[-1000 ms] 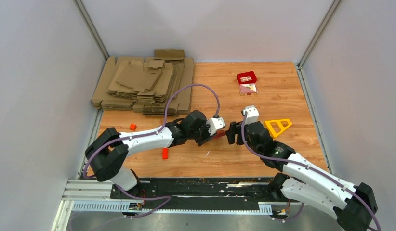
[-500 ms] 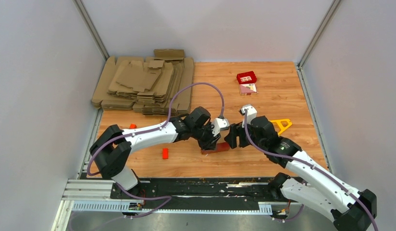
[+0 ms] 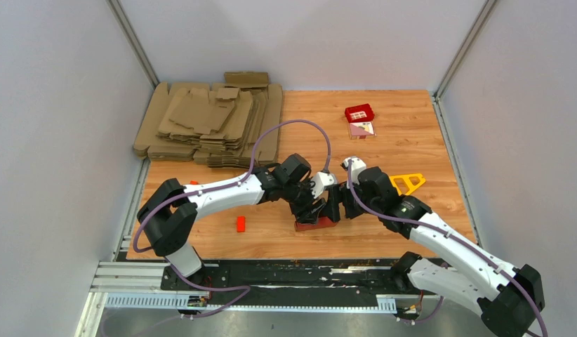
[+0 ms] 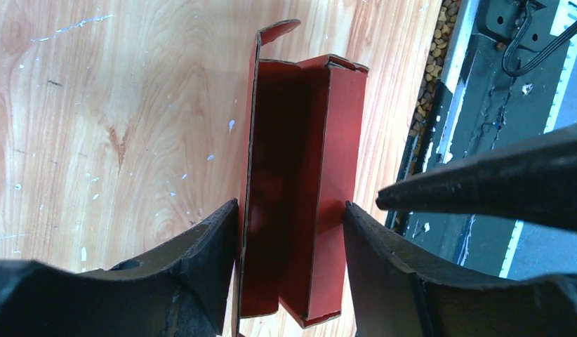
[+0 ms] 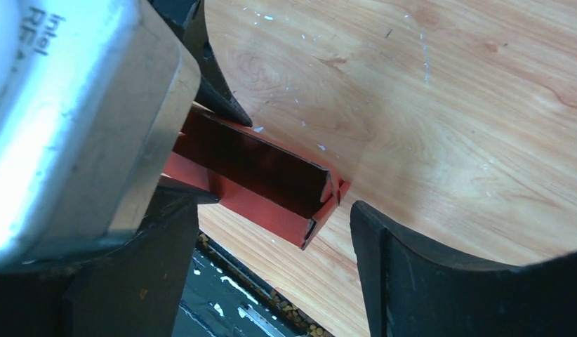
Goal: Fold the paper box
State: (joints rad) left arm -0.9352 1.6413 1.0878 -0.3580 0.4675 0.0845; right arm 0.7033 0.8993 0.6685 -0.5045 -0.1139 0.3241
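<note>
Both arms shifted to near-middle desk since a second ago. Box lies there, long axis 9–3 o'clock. Left hand closing on long walls. Right hand fingers apart, straddling 3 o'clock end.

left arm and right arm match: white shells on the long links, black housings at every joint, chunky black bases. a purple cable runs along each, looping free near the wrist. each wrist carries a pale camera block, silver up close with "intel" lettering. the left gripper and right gripper have thick matte black fingers, wedge-shaped, tapering to blunt tips.
</note>
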